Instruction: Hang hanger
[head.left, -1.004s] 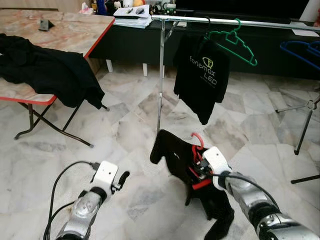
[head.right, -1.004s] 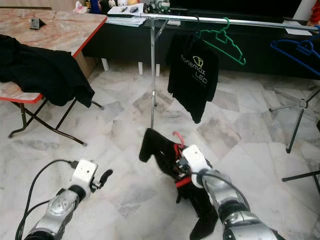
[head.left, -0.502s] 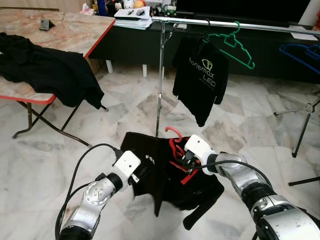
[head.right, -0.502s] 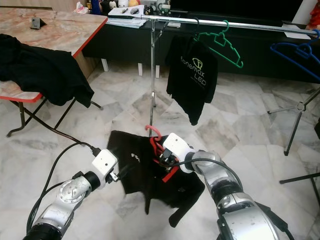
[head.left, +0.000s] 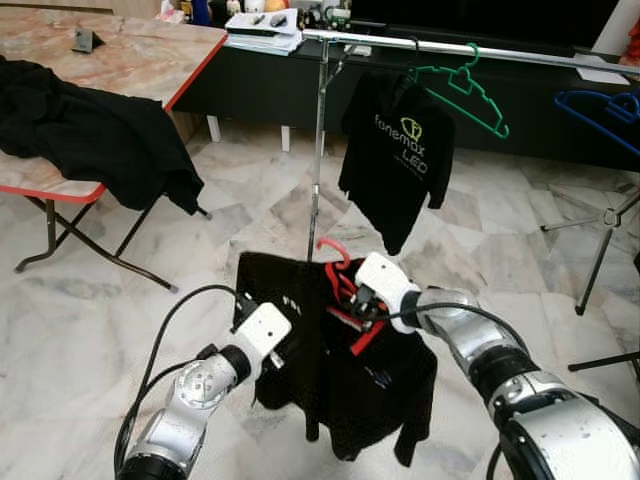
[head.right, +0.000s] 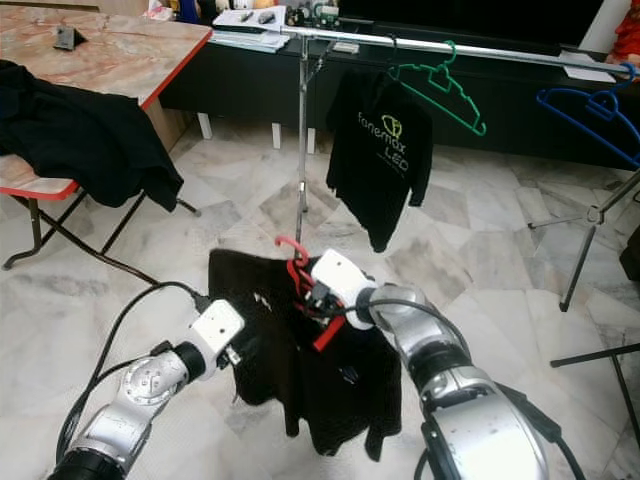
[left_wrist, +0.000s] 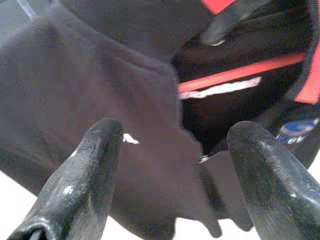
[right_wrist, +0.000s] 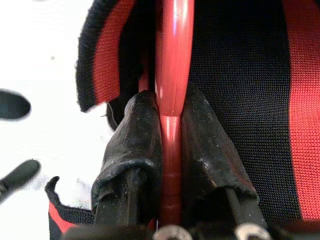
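Left pincer (head.left: 262, 335) spread wide at black shirt (head.left: 330, 370), gripping nothing. Right pincer (right_wrist: 167, 150) clamped on red hanger (head.left: 345, 290) neck, shirt draped on it, held low above floor. Rail (head.left: 470, 47) lies up and fwd of hanger; hook points upward. Right arm nearer.

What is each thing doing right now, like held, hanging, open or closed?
red hanger: held, not on the rail yet
right claw: shut on the red hanger
black shirt: draped on the red hanger
left claw: open, at the shirt
logo shirt: hanging on the rail
green hanger: hanging, bare
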